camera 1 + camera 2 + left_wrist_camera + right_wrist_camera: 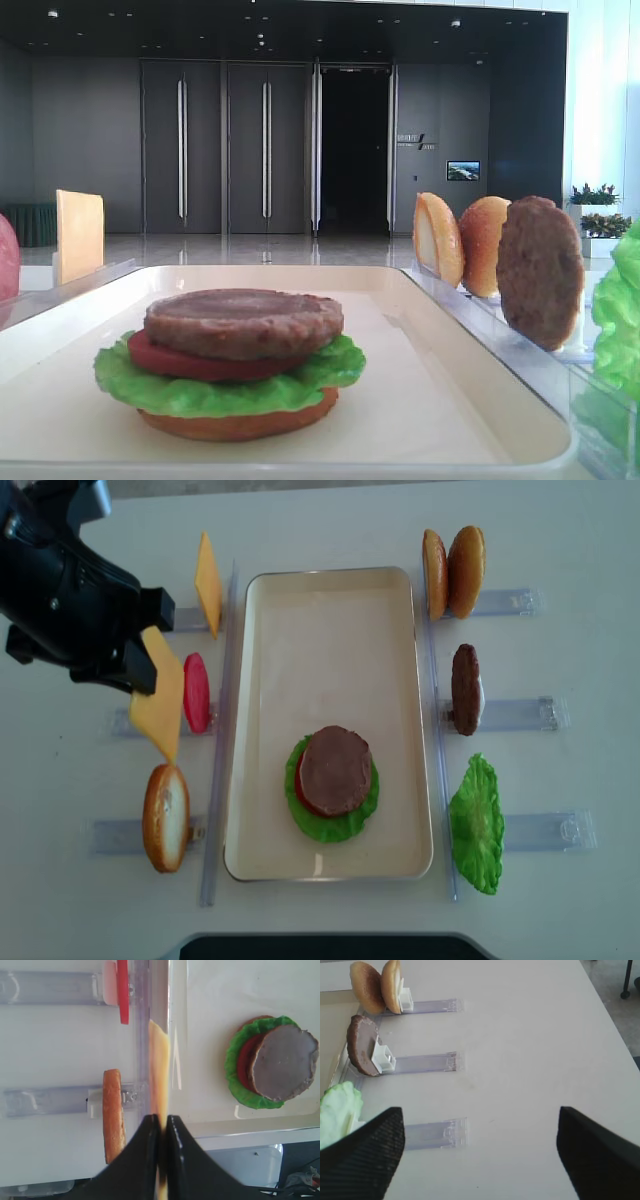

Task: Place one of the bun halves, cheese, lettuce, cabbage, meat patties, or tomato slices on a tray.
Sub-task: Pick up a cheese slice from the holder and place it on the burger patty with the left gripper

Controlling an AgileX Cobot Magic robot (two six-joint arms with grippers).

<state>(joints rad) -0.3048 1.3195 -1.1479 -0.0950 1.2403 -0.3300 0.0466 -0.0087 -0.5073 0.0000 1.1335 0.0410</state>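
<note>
Cheese slice, thin, yellow-orange, pinched edge-on in left claw, right claw wide

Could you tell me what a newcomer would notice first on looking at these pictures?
Most likely the half-built burger in the near part of the cream tray: a grey-brown patty over tomato, lettuce and a bottom bun. Next, the left gripper, left of the tray, shut on a yellow cheese slice lifted above the racks. Spare buns, a patty and lettuce stand in clear racks to the right.
</note>
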